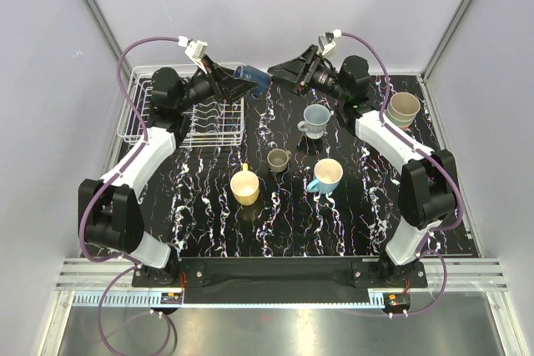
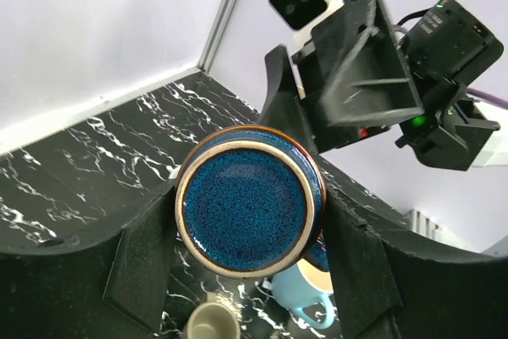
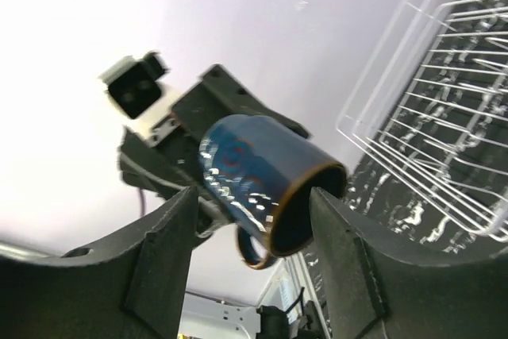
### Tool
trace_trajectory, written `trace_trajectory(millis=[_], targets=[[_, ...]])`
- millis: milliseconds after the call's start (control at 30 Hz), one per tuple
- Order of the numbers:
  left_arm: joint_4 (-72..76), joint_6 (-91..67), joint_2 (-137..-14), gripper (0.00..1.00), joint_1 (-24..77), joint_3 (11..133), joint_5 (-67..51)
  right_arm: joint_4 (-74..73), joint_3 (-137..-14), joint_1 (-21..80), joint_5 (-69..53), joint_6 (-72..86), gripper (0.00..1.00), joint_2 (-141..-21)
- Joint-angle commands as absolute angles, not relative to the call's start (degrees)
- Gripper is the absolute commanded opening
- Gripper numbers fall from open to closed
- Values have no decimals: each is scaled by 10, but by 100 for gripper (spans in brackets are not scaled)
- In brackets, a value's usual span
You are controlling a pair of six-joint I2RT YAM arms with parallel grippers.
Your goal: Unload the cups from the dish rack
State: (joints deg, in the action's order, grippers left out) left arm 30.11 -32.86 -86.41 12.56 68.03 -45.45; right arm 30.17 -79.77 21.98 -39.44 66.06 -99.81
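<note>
Navy mug (image 3: pixel 262 188), handle (image 3: pixel 251 256) in right-wrist view, in left jaws; right jaws wide.

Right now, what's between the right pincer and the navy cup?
Nothing. In the top view the navy cup, gripped by the left pincer, hangs right at the open right pincer; the right wrist view shows only air before its mouth.

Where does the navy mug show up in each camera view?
Top external: navy mug upper centre, held by the left hand, just right of the dish rack.
Left wrist: mug at centre, its base facing the camera.
Right wrist: mug at centre, lying sideways, rim toward lower right.
Shared landmark: the left hand gripping it.
</note>
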Motion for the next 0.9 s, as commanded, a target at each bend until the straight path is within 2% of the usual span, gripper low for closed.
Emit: trace_trajectory(millis=[0, 500, 733, 767, 867], targets=[[388, -368, -834, 0, 129, 678, -449, 428, -789, 221, -430, 725, 64, -998], [445, -405, -851, 0, 144, 658, -449, 462, -775, 235, -452, 759, 60, -1005], [421, -401, -844, 0, 144, 650, -462, 512, -774, 243, -463, 787, 33, -1014], [423, -402, -842, 2, 144, 644, -465, 518, -774, 244, -465, 788, 30, -1015], [407, -401, -831, 16, 144, 636, -464, 531, -773, 248, -475, 795, 15, -1016]])
